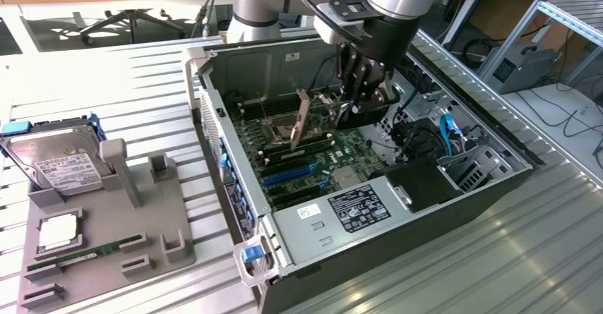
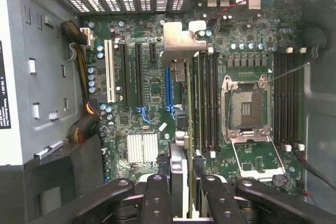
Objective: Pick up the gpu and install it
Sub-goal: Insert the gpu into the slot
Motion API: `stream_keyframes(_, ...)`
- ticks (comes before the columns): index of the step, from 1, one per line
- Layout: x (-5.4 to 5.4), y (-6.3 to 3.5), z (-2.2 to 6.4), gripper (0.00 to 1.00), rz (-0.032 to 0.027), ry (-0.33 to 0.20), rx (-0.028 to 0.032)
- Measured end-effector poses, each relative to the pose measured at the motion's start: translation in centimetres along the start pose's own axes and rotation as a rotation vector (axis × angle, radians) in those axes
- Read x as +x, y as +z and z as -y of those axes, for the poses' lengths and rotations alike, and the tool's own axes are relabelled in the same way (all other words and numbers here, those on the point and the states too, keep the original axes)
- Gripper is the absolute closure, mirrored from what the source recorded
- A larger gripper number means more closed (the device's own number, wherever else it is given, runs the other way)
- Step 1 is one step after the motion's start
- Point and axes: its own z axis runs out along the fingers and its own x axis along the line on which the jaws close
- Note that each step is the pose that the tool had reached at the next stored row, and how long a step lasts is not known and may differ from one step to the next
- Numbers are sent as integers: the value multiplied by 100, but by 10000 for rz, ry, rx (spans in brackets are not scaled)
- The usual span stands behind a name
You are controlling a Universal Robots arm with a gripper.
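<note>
claw (image 2: 182, 182) grips gpu (image 2: 181, 66) above motherboard (image 2: 147, 103)

The black gripper (image 1: 366, 106) grips a dark gpu (image 1: 303, 120) with a silver bracket (image 2: 180, 39) above the green motherboard (image 2: 157, 87) with its blue slot (image 2: 168, 85), while at nine o'clock a grey tray (image 1: 104, 250) carries a silver, white-labelled hard drive (image 1: 58, 162).

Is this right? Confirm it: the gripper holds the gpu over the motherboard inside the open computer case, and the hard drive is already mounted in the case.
One thing is wrong: the hard drive is not in the computer case; the exterior view shows it on the grey holder beside the case. The rest stands: the gripper holds the gpu over the motherboard.
</note>
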Motion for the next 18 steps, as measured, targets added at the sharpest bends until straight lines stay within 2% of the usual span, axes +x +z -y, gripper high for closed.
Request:
stream_keyframes(9, 21, 13, -7, 73, -1, 3, 0)
stream_keyframes(18, 87, 58, -3, 73, 0, 2, 0)
